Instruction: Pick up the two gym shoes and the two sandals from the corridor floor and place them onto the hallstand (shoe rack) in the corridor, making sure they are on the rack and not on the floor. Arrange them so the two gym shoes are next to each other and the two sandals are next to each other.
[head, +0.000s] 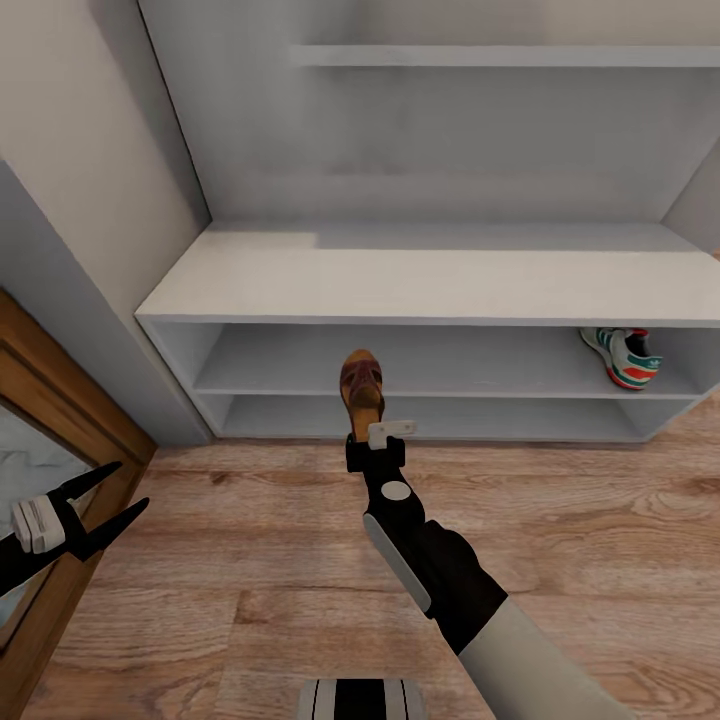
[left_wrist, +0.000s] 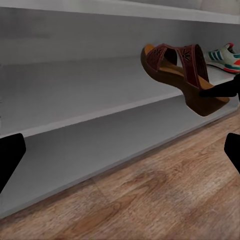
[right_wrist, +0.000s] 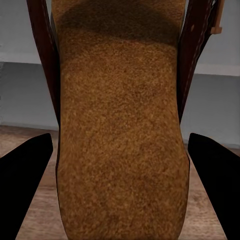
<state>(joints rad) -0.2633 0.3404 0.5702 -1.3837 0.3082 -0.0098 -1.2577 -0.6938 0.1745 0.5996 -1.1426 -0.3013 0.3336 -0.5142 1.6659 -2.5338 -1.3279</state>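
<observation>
Warm wood-plank floor (head: 560, 540), cream wall (head: 70, 110) at left, wooden door frame (head: 70, 420) beside it, softly lit.

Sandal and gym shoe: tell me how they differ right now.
The sandal is dark brown and open-strapped; the gym shoe is cream-white with green stripes and orange-red patches. The sandal is held off the floor by the right gripper, toe toward the hallstand; the gym shoe rests on its upper shelf tier, at the right end.

Black right arm (head: 440, 575), white forearm shell, grey oval cap, black pointed fingers (head: 105, 500)
</observation>
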